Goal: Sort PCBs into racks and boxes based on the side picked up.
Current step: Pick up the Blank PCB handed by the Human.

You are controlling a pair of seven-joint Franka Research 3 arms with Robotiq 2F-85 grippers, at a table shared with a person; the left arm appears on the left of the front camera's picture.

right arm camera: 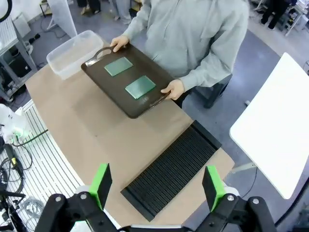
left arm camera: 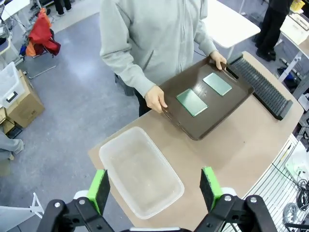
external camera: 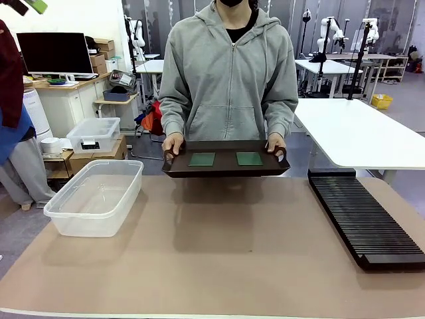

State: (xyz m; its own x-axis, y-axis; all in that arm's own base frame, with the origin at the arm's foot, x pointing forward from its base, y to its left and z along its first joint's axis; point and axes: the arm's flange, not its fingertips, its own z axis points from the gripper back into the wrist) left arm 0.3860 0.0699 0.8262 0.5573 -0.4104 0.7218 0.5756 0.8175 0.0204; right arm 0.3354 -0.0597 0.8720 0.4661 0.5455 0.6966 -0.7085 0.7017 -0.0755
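Two thin, flat, square green circuit boards lie side by side, apart from each other, on a dark brown handled tray: one board toward the robot's left, the other board toward its right. A person in a grey hooded top stands at the far side of the tan-covered table and holds the tray by both handles, with one hand on each end. Whether the tray rests on the table's far edge or is held just above it, I cannot tell.

A large clear plastic tub with no lid sits on the robot's left of the table, with nothing in it. A long black slotted rack lies on the robot's right, every slot unfilled.

Seen from its wrist camera, the left gripper hangs high above the tub, green-padded fingers spread wide and grasping nothing. The right gripper hangs high above the near end of the rack, fingers likewise spread and bare.

Sorting has not begun, to judge by this: both boards are on offer and neither is picked up. The next move calls for one arm to reach across to the tray and come down over a single board. Each board lies flat, so the fingers would need to catch its thin edges without nudging its neighbour. The side gripped then decides rack or tub.
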